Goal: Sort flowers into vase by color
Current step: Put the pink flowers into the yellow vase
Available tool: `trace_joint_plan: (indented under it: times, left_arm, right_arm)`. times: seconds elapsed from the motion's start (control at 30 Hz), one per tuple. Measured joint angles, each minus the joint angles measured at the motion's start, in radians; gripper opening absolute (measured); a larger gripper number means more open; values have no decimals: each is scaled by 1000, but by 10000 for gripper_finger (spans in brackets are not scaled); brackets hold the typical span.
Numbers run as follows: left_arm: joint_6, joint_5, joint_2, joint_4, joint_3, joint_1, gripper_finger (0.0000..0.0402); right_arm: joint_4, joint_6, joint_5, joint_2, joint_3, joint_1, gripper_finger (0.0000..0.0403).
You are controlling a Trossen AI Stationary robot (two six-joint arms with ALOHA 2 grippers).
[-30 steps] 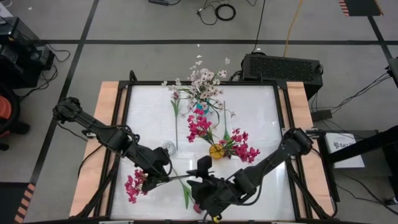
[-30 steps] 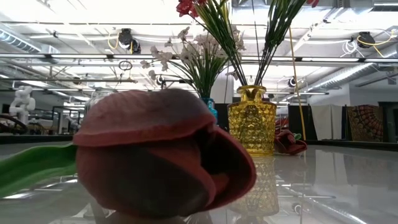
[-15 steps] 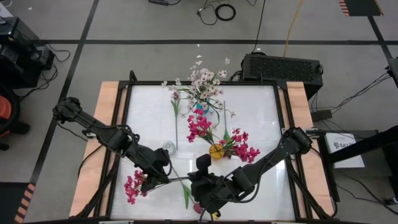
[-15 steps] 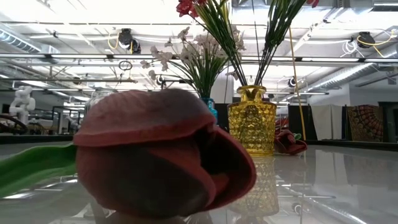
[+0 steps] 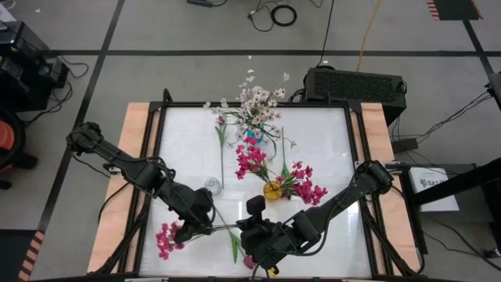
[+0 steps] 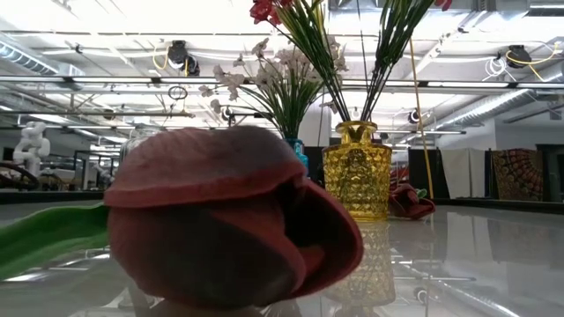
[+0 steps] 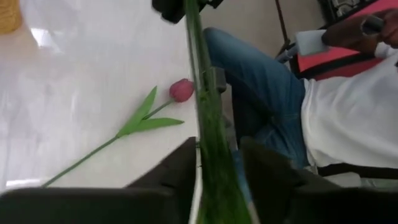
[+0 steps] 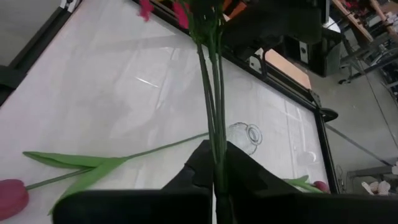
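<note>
The yellow vase (image 5: 272,190) stands near the middle of the white table (image 5: 329,149) and serves as the reference point. It holds magenta flowers (image 5: 307,186), spreading in two clusters to its left rear and right. Behind it, toward the far edge, a teal vase (image 5: 251,136) holds one spray of white-pink blossoms (image 5: 258,99). A clear vase (image 5: 212,186) stands upright to the left of the yellow vase. Three maroon tulips lie loose: one tulip (image 5: 221,121) beyond the clear vase near the far edge, a second tulip (image 6: 229,229) at the near edge in front of the yellow vase, directly before the low camera, and a third beside the yellow vase. One magenta stem bundle (image 5: 167,238) hangs between the two grippers, in front and to the left of the yellow vase, its blooms over the table's near left side. The left gripper (image 5: 200,225) sits on the green stems beside the blooms; its fingers (image 7: 180,165) flank the stems with a gap showing, a loosened hold. The right gripper (image 5: 249,233) is clenched on the same stems farther along. One seated person (image 7: 323,118) appears beyond the near table edge.
</note>
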State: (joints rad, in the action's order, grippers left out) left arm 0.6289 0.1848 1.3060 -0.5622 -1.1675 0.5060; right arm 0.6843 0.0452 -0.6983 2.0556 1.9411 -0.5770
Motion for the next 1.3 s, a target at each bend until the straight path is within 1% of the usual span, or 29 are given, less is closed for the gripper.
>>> trace_joint_plan:
  times: [0.1,0.17,0.23,0.3,0.43,0.57,0.67,0.73,0.8,0.9,1.03,1.17,1.3]
  left_arm:
    - [-14,0,-23,-6,-9,-3,192]
    - [-18,-5,-43,-3,-32,-10,224]
    - [-40,-9,-70,-7,-63,-15,247]
    - [-84,-14,-102,-3,-112,-15,257]
    - [-224,-39,-160,-8,-206,-10,256]
    - [-444,-153,-216,-14,-259,15,253]
    - [-613,-273,-246,-5,-261,35,253]
    - [-687,-347,-252,28,-256,41,253]
    - [-744,-388,-252,66,-251,44,253]
    - [-797,-411,-252,115,-251,44,253]
    - [-823,-433,-261,156,-251,44,253]
    - [-818,-433,-271,163,-251,44,253]
    - [-796,-401,-249,215,-207,46,253]
  right_arm:
    - [3,-12,0,-1,0,0,4]
    - [9,-20,1,-2,0,-1,3]
    - [13,-22,1,-2,0,-1,3]
    - [36,-35,4,-10,-1,-4,3]
    - [101,-85,-2,-55,-1,-20,3]
    - [134,-130,-18,-157,-1,-52,3]
    - [166,-165,-104,-238,0,-85,2]
    - [190,-190,-167,-288,0,-109,2]
    - [219,-210,-205,-332,0,-136,3]
    - [270,-253,-252,-389,0,-189,3]
    - [348,-325,-331,-438,0,-261,4]
    - [384,-400,-450,-455,-10,-315,5]
    - [382,-523,-623,-454,-46,-340,5]
